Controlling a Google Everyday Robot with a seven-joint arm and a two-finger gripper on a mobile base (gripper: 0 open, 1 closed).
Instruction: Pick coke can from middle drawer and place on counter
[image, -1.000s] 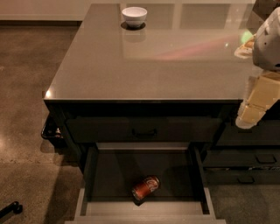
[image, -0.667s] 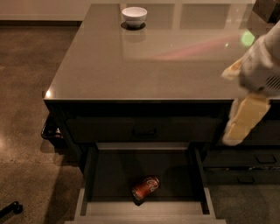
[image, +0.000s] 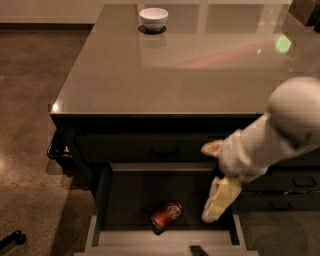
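Note:
The coke can (image: 166, 215) lies on its side on the dark floor of the open middle drawer (image: 102, 192), near the front rim. My gripper (image: 206, 182) hangs from the white arm (image: 280, 130) over the drawer's right side, above and right of the can and apart from it. Its cream fingers (image: 220, 200) are spread open and hold nothing. The glossy counter (image: 165, 75) lies above the drawer.
A white bowl (image: 153, 17) stands at the counter's far edge. A shut drawer front with a small black handle (image: 165, 150) sits above the open drawer. More shut drawers (image: 292, 182) are at the right. A black object (image: 12, 239) lies on the floor at the lower left.
My arm and gripper have come down and left, from beside the counter's right edge to over the open drawer's right side. The can has not moved.

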